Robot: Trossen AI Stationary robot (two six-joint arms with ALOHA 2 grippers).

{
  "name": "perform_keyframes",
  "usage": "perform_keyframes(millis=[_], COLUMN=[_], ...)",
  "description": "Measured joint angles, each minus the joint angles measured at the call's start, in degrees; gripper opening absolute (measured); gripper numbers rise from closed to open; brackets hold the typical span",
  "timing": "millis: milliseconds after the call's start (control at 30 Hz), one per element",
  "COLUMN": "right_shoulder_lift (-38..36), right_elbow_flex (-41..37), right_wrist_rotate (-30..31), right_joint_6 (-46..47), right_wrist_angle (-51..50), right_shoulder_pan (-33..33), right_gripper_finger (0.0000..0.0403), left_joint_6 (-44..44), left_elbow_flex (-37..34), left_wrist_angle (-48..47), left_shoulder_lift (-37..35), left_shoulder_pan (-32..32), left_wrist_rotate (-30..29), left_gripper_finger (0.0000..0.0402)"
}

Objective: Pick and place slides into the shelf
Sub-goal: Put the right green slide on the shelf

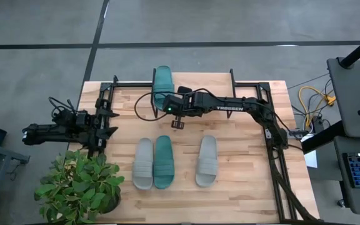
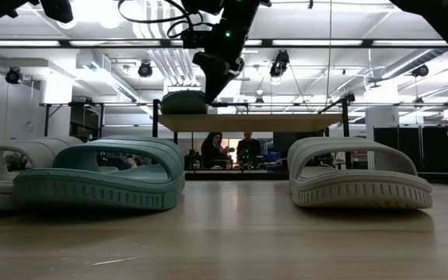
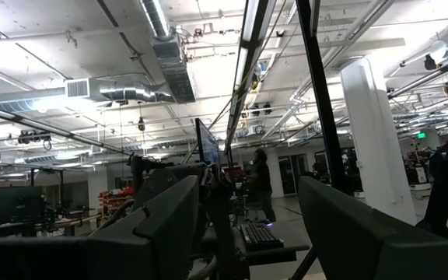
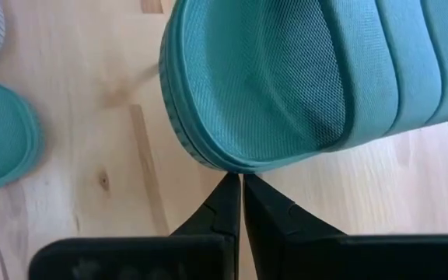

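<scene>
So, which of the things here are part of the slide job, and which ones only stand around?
Part of the job:
- teal slide on the shelf
- shelf
- teal slide on the table
- two grey slides on the table
- right gripper, shut, at the shelved slide's end

Only standing around:
- potted plant
- left gripper, waiting at the table's left edge

So the count: four slides total, two teal ones (image 1: 163, 83) (image 1: 162, 161) and two light grey ones (image 1: 144, 163) (image 1: 207, 160). One shelf (image 2: 251, 122), one potted plant (image 1: 80, 185), two arms, one worktop (image 1: 242, 194).
</scene>
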Motion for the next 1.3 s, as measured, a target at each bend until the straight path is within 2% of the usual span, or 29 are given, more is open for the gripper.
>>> perform_keyframes(millis=[200,433,633,867,1100,1300], right_shoulder_lift=[0.02,0.02,0.02,-0.03,-0.09,-0.09], right_elbow_flex=[-0.13,-0.13,-0.13,-0.13,-0.13,-0.13], right_wrist_rotate=[-3.73,-3.67,1.3,6.61,5.81,-0.98], right_joint_6=[0.15,-0.33,-0.84,-0.25,-1.57,-2.02], right_wrist_angle=[0.11,-1.13,-5.17,-3.83,1.66,5.8], right_shoulder_pan=[-0.05,-0.06,-0.58,-2.13,-5.88,-8.28], right_gripper_finger=[0.0009,0.0009,0.0009,0.0009,0.0009,0.0009], left_joint_6=[0.0,0.0,0.0,0.0,0.0,0.33], left_elbow_flex=[0.0,0.0,0.0,0.0,0.0,0.0], left_wrist_angle=[-0.01,-0.01,0.02,0.01,0.02,0.02], left_shoulder_lift=[0.0,0.0,0.0,0.0,0.0,0.0], left_shoulder_pan=[0.0,0.0,0.02,0.0,0.01,0.02], left_wrist_rotate=[0.0,0.0,0.0,0.0,0.0,0.0], left_gripper_finger=[0.0208,0.0208,0.0208,0.0208,0.0208,0.0208])
